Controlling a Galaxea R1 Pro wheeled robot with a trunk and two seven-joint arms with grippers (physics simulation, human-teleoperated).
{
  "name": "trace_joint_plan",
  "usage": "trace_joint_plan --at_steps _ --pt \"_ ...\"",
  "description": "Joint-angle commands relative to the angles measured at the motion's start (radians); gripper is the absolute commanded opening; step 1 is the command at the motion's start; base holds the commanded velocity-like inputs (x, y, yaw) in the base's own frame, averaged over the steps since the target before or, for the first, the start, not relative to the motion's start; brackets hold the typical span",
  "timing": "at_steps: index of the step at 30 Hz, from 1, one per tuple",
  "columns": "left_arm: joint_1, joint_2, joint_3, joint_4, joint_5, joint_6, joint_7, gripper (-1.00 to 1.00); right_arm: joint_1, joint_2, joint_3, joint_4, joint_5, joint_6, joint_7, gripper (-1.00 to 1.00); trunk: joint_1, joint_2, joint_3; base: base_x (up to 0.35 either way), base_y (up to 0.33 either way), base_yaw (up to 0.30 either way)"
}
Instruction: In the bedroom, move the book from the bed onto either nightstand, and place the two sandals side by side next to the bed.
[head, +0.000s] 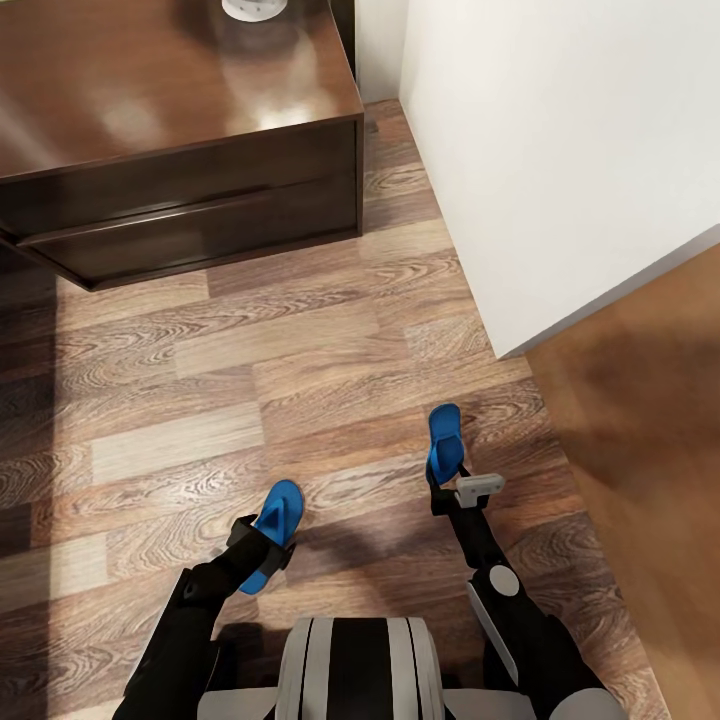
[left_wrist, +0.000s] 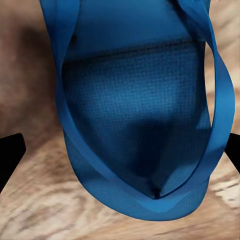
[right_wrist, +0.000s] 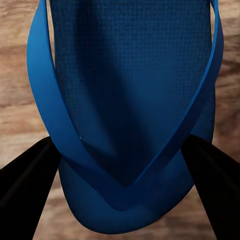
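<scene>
Each black gripper is at a bright blue sandal above the brown wood-plank floor (head: 300, 360): left gripper (head: 262, 545) open around one sandal (head: 274, 530); right gripper (head: 448, 482) clamped on the other sandal (head: 444, 440); glossy dark-brown nightstand (head: 180, 130) stands well ahead.

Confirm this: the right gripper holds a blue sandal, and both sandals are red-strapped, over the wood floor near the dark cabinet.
Wrong on the straps. Both wrist views show them blue, like the soles. The rest stands: the left gripper is open over the left sandal and the right gripper holds the right sandal, over the wood floor near the dark cabinet.
</scene>
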Motion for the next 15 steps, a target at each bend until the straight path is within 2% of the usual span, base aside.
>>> trace_joint_plan --at_steps 1,15 --pt "0.000 -0.001 0.002 -0.001 0.009 -0.006 0.002 1.00 0.000 0.000 0.002 0.055 -0.003 -0.002 -0.008 -1.00 0.000 0.000 0.000 0.000 0.000 0.000" --pt "0.000 -0.001 0.002 0.006 0.009 -0.008 0.002 1.00 0.000 0.000 0.002 0.055 -0.004 -0.002 -0.008 -1.00 0.000 0.000 0.000 0.000 0.000 0.000"
